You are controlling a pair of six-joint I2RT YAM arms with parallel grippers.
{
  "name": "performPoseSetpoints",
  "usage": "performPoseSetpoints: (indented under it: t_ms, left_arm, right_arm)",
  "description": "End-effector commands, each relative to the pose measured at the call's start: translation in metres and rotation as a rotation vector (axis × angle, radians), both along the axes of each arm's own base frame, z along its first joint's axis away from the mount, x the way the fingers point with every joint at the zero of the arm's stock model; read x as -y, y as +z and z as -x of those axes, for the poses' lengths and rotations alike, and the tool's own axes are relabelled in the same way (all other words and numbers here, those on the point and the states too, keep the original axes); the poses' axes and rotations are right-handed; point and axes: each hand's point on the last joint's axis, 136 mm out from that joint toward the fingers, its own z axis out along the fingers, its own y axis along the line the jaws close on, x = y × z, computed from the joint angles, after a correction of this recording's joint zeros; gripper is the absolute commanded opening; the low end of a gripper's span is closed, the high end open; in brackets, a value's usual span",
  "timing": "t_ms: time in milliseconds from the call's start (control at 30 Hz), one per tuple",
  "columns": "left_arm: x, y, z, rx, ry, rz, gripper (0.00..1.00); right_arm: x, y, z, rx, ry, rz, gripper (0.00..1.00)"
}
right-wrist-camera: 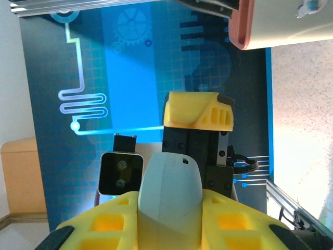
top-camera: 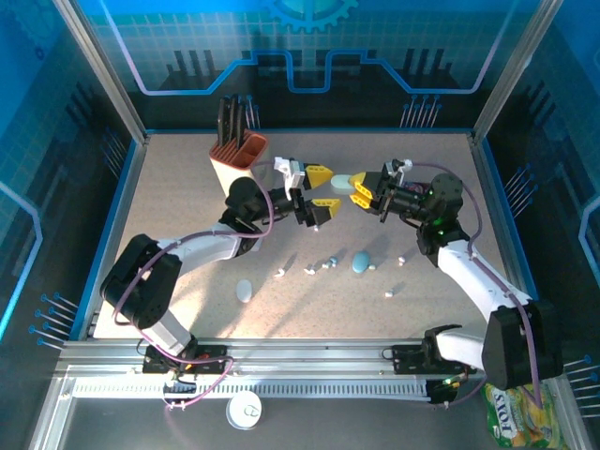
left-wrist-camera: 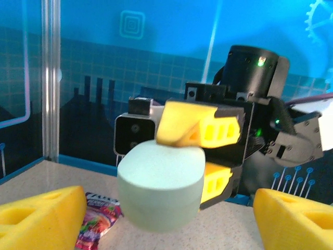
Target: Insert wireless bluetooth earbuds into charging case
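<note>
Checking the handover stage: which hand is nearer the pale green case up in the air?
Right. The right hand is shut on the pale green case; the left hand faces it from the other side, open and not touching it.

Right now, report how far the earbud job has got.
Done: nothing visibly; the earbuds lie loose on the table. In hand: right jaws grip a pale green case in the air, open left jaws facing it. Left: opening it and seating every bud.
</note>
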Motion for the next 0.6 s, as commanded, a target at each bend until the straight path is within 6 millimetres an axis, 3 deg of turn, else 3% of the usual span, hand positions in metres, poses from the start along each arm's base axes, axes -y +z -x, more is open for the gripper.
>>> performPoseSetpoints:
  t_ms: [0, 567]
  left_arm:
    - [0.011, 0.006, 0.009, 0.002, -0.071, 0.01, 0.81]
    - [0.022, 0.009, 0.009, -0.021, -0.105, 0.033, 0.57]
  right_arm:
    - [0.002, 0.012, 0.005, 0.078, 0.025, -0.012, 0.14]
    - [0.001, 0.011, 0.009, 0.092, 0.038, -0.026, 0.08]
